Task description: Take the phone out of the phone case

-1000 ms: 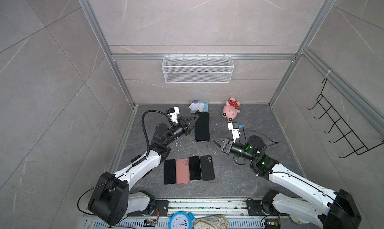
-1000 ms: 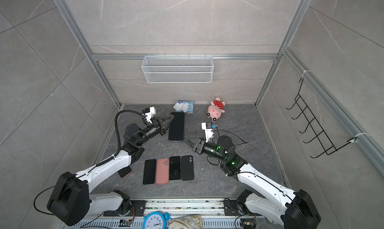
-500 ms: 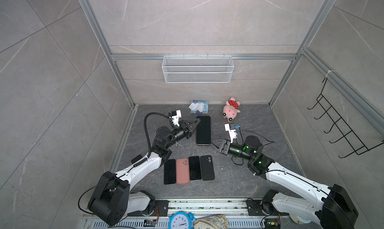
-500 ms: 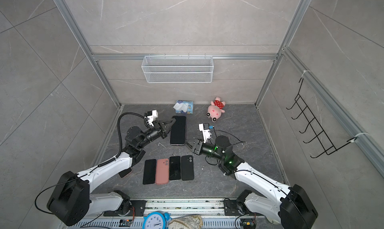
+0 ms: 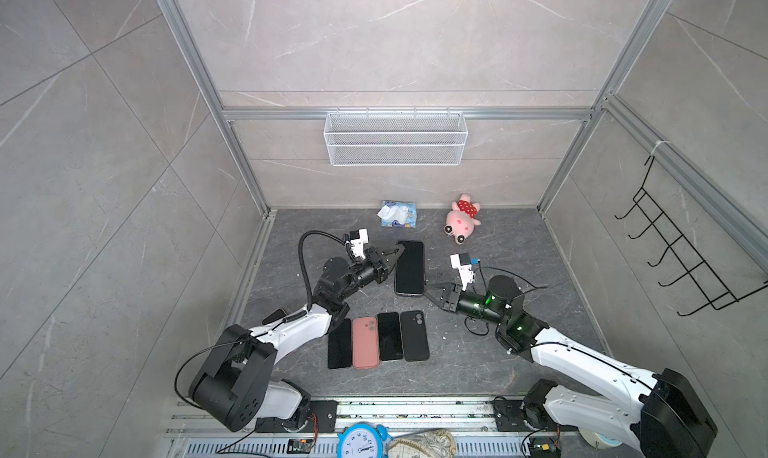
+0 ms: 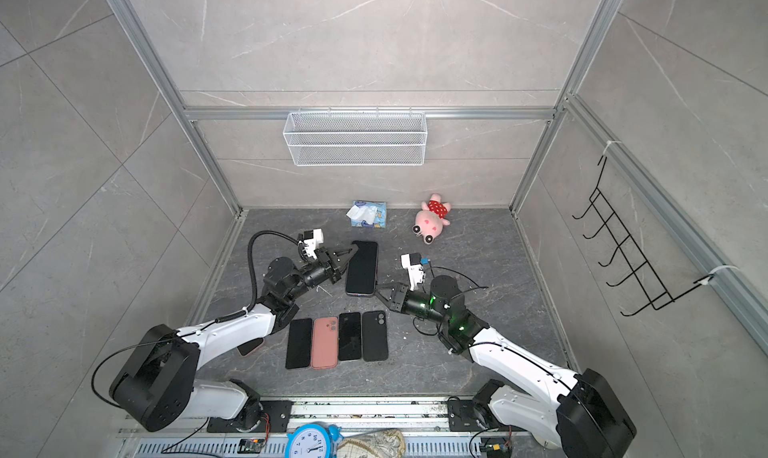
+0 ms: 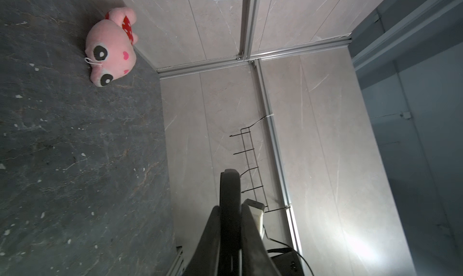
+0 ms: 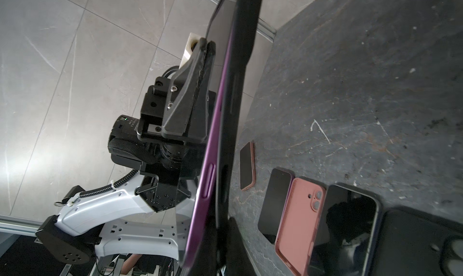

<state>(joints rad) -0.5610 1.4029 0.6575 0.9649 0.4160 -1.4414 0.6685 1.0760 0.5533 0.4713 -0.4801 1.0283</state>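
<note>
I see the phone (image 5: 409, 269), in its case (image 8: 248, 24), held off the floor (image 5: 498, 352), my right gripper (image 5: 430, 292) clamped on its near corner, left gripper (image 5: 395, 259) straddling its far edge, though whether that one grips I can't tell.

Pink plush pig (image 5: 462, 218) lies on the desk (image 5: 519, 244) by the back wall, tissue pack (image 5: 398, 215) near it, not touching. White wire basket (image 5: 395, 138) hangs on the back wall. Black hook rack (image 5: 703, 263) on the side wall. Blue alarm clock (image 5: 359, 441) at the front edge.

Dark tabletop (image 5: 478, 377): phone-and-case row (image 5: 388, 336), tissue pack (image 5: 397, 214), pink plush toy (image 5: 461, 219)
</note>
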